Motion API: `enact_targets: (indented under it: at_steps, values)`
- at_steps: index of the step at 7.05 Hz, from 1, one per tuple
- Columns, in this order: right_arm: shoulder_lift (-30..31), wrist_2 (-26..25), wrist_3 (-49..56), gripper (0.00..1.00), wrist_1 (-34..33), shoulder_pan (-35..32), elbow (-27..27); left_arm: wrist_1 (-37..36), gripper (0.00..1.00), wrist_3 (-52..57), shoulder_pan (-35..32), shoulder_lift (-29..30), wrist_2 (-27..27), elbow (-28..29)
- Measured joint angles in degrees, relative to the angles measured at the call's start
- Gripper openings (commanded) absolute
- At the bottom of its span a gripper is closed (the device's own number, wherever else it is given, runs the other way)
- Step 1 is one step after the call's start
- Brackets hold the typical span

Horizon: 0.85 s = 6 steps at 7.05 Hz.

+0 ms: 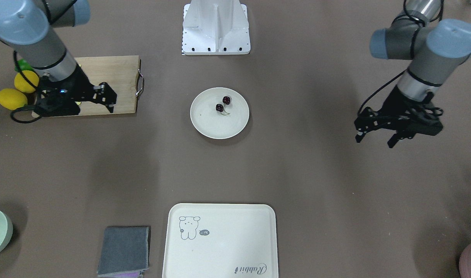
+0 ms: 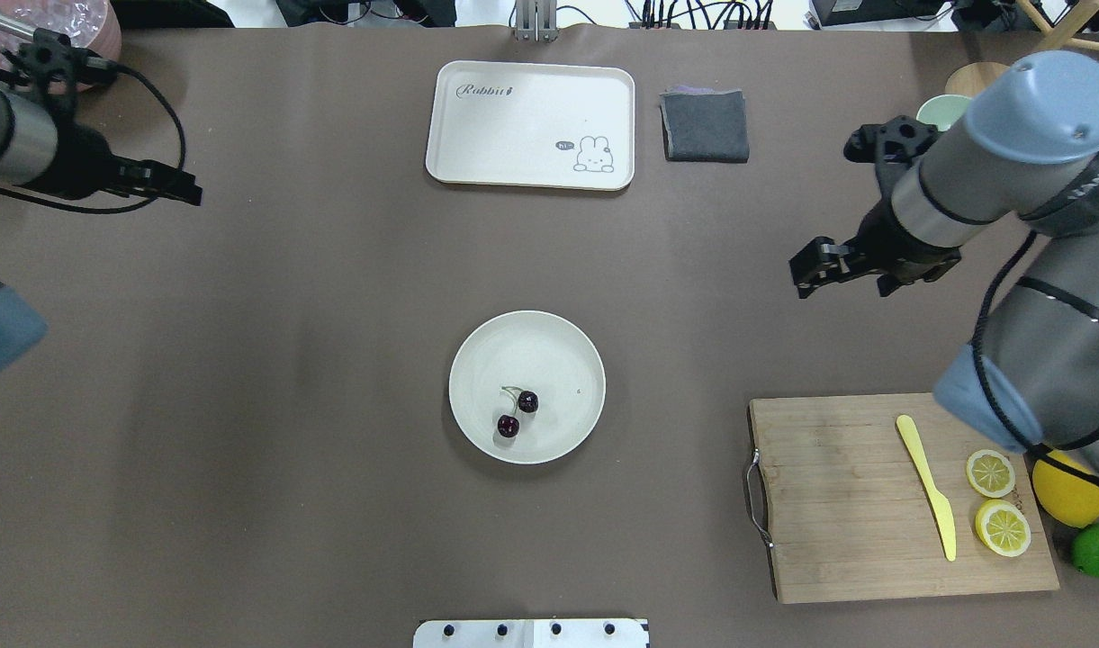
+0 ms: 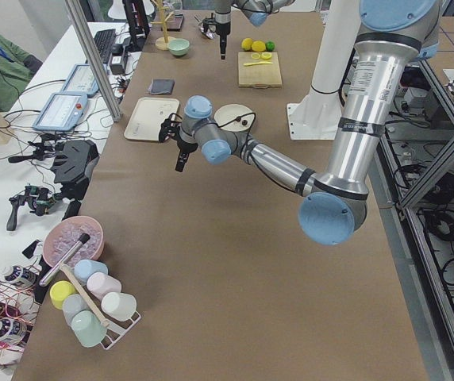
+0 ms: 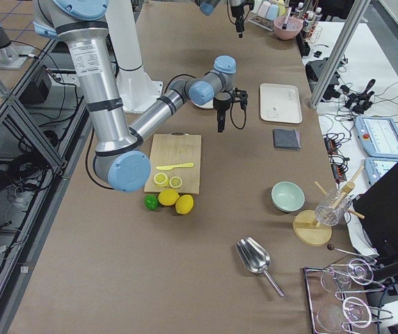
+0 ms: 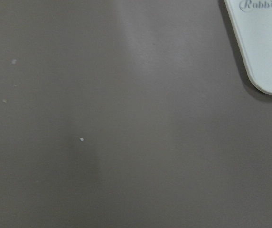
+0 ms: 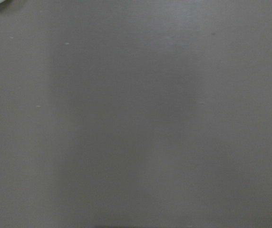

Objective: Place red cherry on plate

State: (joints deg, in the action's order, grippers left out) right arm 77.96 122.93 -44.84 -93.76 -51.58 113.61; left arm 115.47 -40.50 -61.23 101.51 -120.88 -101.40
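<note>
- The red cherry – a dark pair joined by thin stems – lies inside the plate, on the half nearer the robot's base, at the middle of the brown surface.
- The left pincer hangs in the air well apart from the plate, with its fingers spread and nothing between them.
- The right pincer is raised on the opposite side, equally far from the plate, also parted and empty.
- A wooden cutting board carries a yellow knife and two lemon halves.
- Across the surface from the robot sits a cream tray, with a folded grey cloth just beside it.
</note>
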Motion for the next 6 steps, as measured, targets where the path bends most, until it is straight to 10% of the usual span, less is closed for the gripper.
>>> enact_targets:
  at_steps: [6]
  values:
    - [16.3,10.7,55.5,1.00,0.1,-36.3,-18.1,-27.9,0.98,44.9,-28.1,-4.6,-12.2,1.7]
